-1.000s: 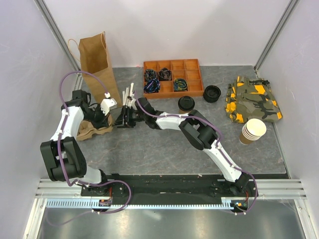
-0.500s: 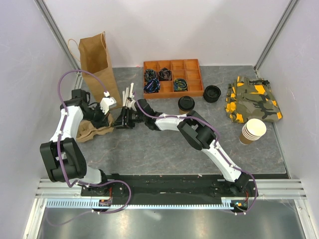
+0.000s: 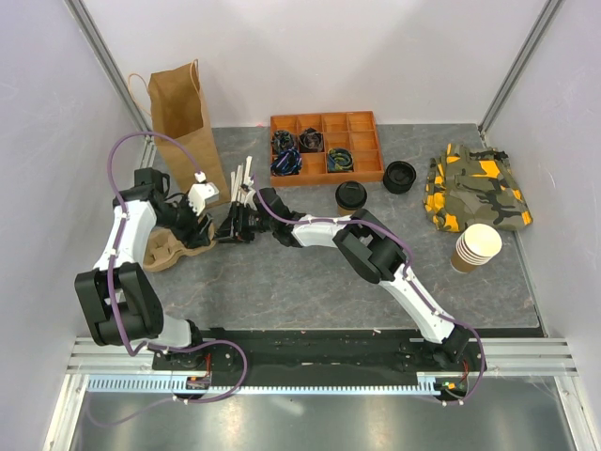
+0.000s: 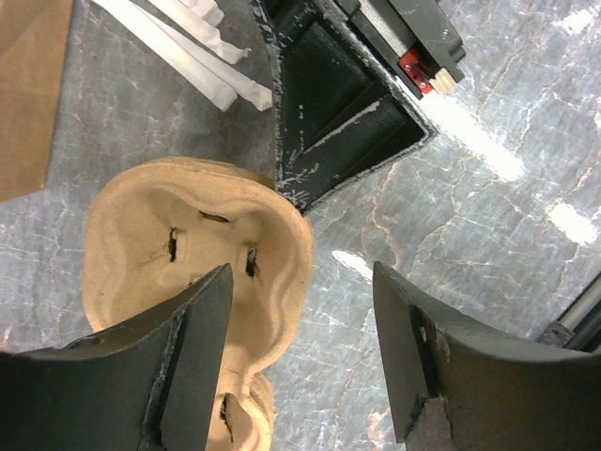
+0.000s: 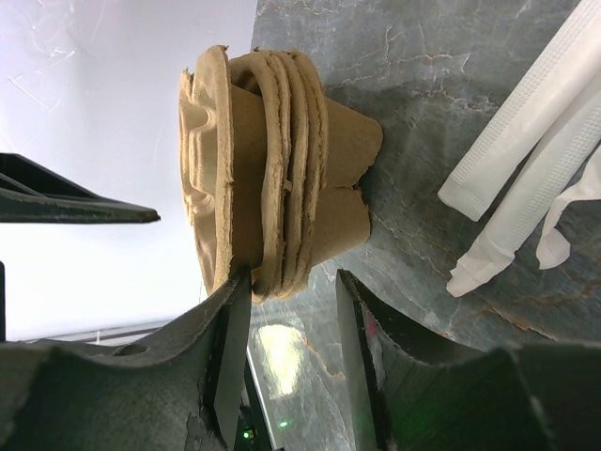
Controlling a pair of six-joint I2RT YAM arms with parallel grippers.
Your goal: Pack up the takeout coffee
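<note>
Takeout coffee (image 3: 351,194) stands lidded on the table (image 3: 310,282), just in front of the orange tray (image 3: 362,123) and right beside the right arm, not yet handled. Paper bag (image 3: 180,108) is upright at far left, unmoved. The change is at the stack of pulp cup carriers (image 4: 188,235). The left gripper (image 4: 300,282), clamped shut a second ago, now has its jaws spread wide over the top carrier, holding nothing. The right gripper (image 5: 291,282) straddles the stack's rim, jaws narrowing; whether it pinches, we cannot tell. We judge a carrier is being separated for the cup.

Bright, even light with soft shadows; glare patches streak the marble tabletop (image 4: 526,113) in the left wrist view.
</note>
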